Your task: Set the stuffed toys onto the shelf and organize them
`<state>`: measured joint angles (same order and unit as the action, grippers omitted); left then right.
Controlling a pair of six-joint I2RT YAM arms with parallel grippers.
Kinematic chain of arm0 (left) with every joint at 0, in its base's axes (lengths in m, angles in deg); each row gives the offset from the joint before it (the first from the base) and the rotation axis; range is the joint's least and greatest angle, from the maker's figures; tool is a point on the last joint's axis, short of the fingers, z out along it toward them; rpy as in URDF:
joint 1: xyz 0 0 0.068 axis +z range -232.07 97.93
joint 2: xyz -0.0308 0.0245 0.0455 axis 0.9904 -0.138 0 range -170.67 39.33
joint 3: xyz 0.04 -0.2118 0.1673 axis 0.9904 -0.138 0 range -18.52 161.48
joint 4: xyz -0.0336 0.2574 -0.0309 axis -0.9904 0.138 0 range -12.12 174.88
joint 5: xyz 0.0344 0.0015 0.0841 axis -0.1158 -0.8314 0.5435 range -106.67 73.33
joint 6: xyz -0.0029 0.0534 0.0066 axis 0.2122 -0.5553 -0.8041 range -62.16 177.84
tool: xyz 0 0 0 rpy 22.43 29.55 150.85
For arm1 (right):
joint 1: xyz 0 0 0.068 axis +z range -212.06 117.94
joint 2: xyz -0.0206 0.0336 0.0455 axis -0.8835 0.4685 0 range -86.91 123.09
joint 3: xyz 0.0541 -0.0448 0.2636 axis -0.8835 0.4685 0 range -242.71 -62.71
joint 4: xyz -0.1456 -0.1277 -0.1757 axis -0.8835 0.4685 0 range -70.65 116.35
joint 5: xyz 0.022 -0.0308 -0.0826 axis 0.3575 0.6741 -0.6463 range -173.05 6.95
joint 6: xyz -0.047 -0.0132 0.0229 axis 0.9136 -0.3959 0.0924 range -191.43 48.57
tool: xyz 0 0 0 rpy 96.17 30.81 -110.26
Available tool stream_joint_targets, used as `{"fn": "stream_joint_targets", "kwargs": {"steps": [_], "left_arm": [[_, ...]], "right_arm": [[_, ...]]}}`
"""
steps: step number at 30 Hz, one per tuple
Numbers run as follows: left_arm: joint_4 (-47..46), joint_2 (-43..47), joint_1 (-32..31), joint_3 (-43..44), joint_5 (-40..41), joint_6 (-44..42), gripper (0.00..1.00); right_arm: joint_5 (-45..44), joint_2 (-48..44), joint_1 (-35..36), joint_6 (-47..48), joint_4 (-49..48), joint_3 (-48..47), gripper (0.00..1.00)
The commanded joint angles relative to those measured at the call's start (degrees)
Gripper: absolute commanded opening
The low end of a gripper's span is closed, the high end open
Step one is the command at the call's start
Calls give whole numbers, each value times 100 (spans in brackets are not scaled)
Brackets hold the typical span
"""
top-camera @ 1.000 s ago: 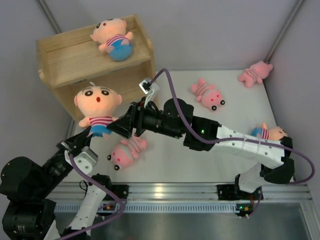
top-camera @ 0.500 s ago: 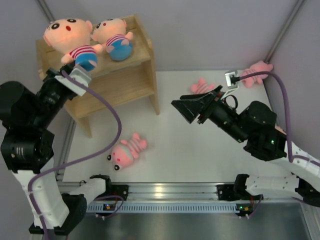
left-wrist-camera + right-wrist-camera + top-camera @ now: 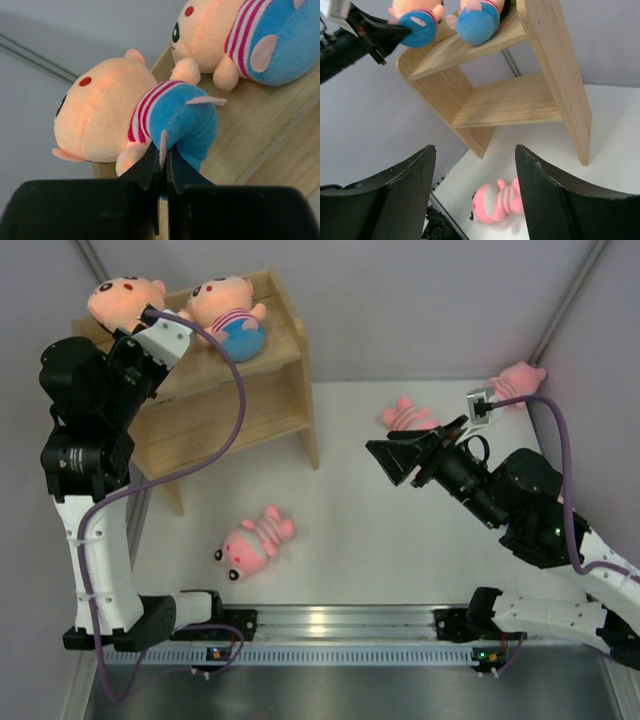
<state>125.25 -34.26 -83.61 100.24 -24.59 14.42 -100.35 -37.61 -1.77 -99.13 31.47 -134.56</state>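
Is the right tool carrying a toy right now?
No, the right tool is open and empty; the shelf, two dolls, the left gripper and a pig show beyond it.

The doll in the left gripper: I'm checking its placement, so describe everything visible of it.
The doll is soft plush: a big peach head with a red dot of a mouth, a pink-striped shirt, blue pants. It lies sideways at the left end of the shelf's top board, close beside a second doll. The left gripper is shut on its pants.

Gripped doll [image 3: 417, 19], second doll [image 3: 477, 19] atop shelf [image 3: 555, 75], pig [image 3: 497, 202] below
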Motion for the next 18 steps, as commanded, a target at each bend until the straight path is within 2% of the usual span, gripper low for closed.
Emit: {"fn": "stream_joint_targets", "kwargs": {"steps": [1,7,11,18], "left_arm": [[-747,265,31,-133,555,-104,0],[-765,20,110,-468,345,-45,0],[-765,-95,356,-625,-190,27,0],[-625,-235,400,-714,-1087,-88,0]], "right_arm": [[-1,-8,-105,169,44,40,65],[-54,27,-281,160,220,22,65],[-107,71,-518,72,449,5,65],[-54,36,-755,125,590,101,65]]}}
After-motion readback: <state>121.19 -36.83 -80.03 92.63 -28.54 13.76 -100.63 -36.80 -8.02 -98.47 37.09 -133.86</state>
